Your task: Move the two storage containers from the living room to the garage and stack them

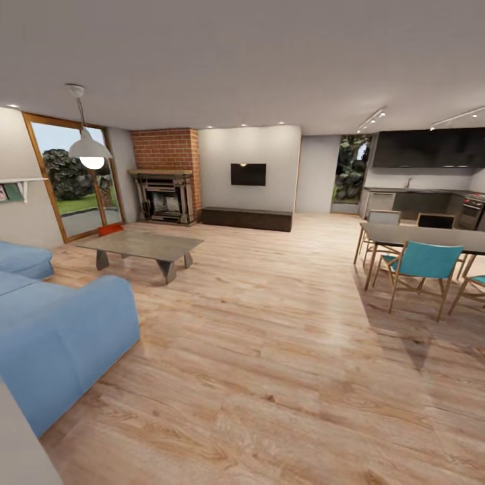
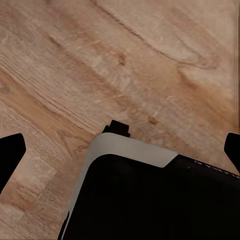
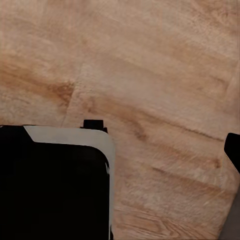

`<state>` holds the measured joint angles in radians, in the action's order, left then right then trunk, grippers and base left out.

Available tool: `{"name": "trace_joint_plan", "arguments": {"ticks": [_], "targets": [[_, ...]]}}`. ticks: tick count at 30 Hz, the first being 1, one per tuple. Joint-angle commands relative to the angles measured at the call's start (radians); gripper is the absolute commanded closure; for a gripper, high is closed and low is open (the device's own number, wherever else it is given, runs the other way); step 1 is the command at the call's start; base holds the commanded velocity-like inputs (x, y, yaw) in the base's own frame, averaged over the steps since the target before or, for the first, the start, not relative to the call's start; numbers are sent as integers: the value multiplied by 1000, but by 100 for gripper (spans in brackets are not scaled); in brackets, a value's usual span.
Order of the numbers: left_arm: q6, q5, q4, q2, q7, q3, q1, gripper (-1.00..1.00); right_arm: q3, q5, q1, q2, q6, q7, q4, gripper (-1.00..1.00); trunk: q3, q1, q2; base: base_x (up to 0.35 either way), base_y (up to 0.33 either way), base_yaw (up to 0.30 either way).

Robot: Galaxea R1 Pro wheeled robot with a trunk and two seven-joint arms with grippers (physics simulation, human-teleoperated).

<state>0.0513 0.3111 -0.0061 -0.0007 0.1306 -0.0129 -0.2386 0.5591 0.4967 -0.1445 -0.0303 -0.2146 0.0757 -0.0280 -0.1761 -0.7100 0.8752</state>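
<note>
Light wood planks run across the living room (image 1: 269, 323) toward a red brick chimney (image 1: 166, 149) with its stone fireplace (image 1: 164, 195). Just beside the fireplace, on the glass-door (image 1: 71, 176) side, an orange-red storage container (image 1: 110, 230) lies on the planks behind the low coffee table (image 1: 141, 246); whether both containers sit there is too small to tell. A blue sofa (image 1: 60, 330) stands nearer the camera than the fireplace, and a dining set (image 1: 421, 259) stands well apart from it.

Both wrist views look down on plank floor and the robot's dark base. The left tool (image 2: 120, 150) shows dark fingertips spread wide with nothing between them, so released. Of the right tool, one fingertip (image 3: 233, 150) shows; its state cannot be told.

The step in hand appears to be the approach. Done well, the base should steer between sofa and dining set, round the coffee table, and stop squarely facing the container.
</note>
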Motion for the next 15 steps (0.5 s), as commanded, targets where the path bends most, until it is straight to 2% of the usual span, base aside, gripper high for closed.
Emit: {"name": "trace_joint_plan", "arguments": {"ticks": [1, 5, 15], "targets": [[5, 3, 0, -1, 1, -1, -1, -100, 7, 8, -1, 2, -5, 1, -3, -100, -1, -1, 1, 326, 0, 0], [8, 2, -1, -1, 1, -1, -1, -100, 3, 12, -1, 3, -5, 2, -3, -100, -1, -1, 1, 326, 0, -68], [10, 4, -2, -1, 1, -1, -1, -100, 0, 11, -1, 4, -5, 4, -3, -100, -1, -1, 1, 326, 0, -207]]}}
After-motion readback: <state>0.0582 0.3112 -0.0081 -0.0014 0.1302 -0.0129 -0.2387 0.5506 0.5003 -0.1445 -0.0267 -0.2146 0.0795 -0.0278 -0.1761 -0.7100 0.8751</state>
